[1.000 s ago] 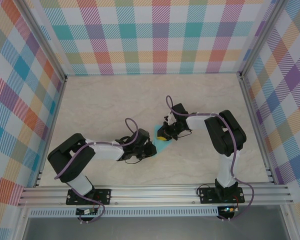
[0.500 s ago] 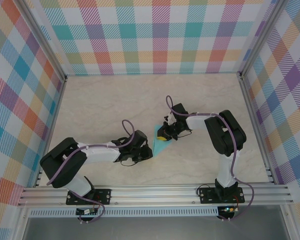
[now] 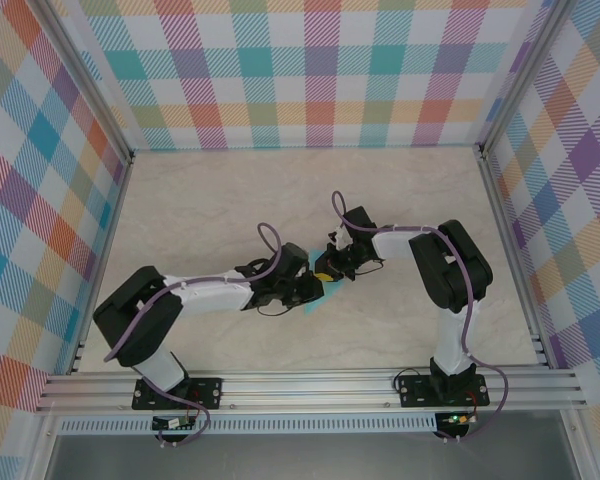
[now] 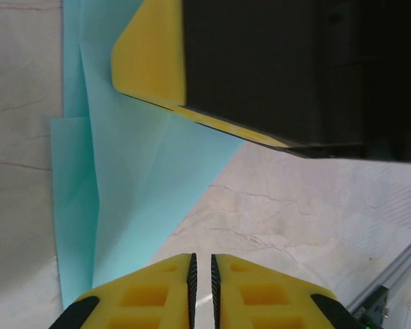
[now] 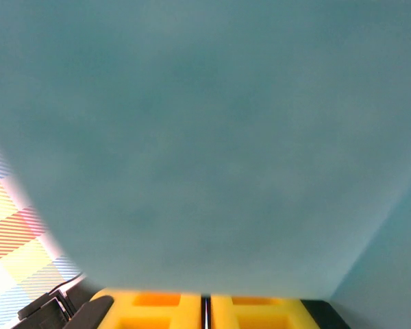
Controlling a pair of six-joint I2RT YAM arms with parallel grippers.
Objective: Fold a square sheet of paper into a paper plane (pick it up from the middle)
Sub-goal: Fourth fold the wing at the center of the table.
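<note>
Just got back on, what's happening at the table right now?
Both arms meet over the creased teal sheet of paper mid-table. The right gripper, fingers shut, rests on it; whether it pinches or only presses is unclear. The left gripper, fingers nearly together, is at its edge. The sheet is only partly folded.

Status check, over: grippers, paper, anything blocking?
Left gripper nearly shut, at edge of the sheet of paper. Right gripper shut, pressed on it. Sheet creased, no plane yet. Nothing blocking.
</note>
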